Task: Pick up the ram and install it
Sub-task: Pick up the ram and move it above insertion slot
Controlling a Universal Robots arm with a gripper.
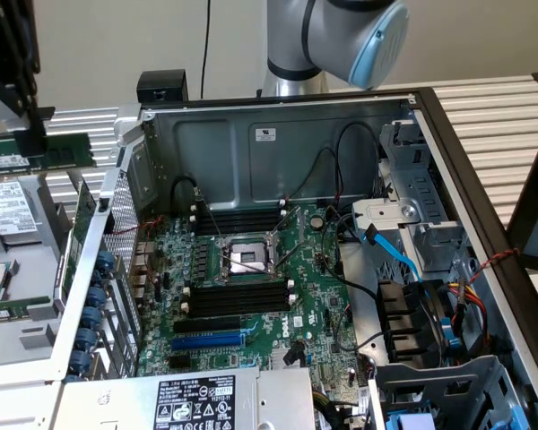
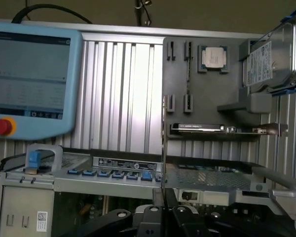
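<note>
The black two-finger gripper (image 2: 162, 217) is pinching the long, narrow green circuit-board ram stick (image 1: 69, 149) at mid-length, outside the grey steel computer case (image 1: 117, 193). The long black slots (image 1: 238, 300) are lying well away from it. On such a thin hold, the stick is probably risking a twist or a knock against the case wall.

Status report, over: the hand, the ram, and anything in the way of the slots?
Hand shut, back from the case. Ram looks held in the fingers, above the gray rack. Black slots bare, nothing seen blocking them.
</note>
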